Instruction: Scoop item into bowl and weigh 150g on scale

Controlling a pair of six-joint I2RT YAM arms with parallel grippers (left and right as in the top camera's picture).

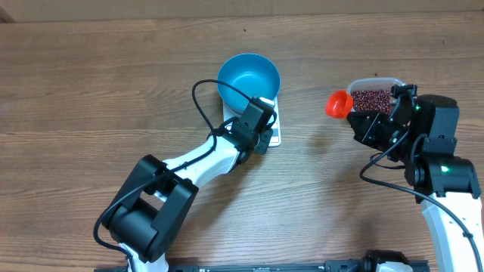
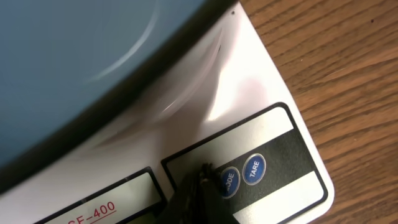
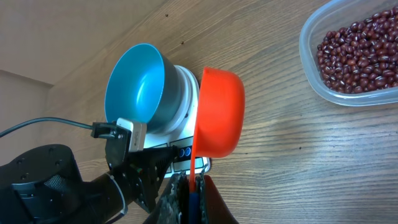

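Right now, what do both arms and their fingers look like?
Left arm: white links, bulky black joint housings, a black cable looping off the wrist. Right arm: the same colours, with a small green light lit. Left fingers and right fingers are dark.

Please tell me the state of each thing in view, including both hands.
Bowl: empty, standing on the scale.
Scale: flat on the table, bowl on it.
Beans: lying in the clear tub.
Tub: open, no lid.
Scoop: tipped on its side, no beans seen.
Left hand: shut, tip at the scale's buttons.
Right hand: shut on the scoop's handle.
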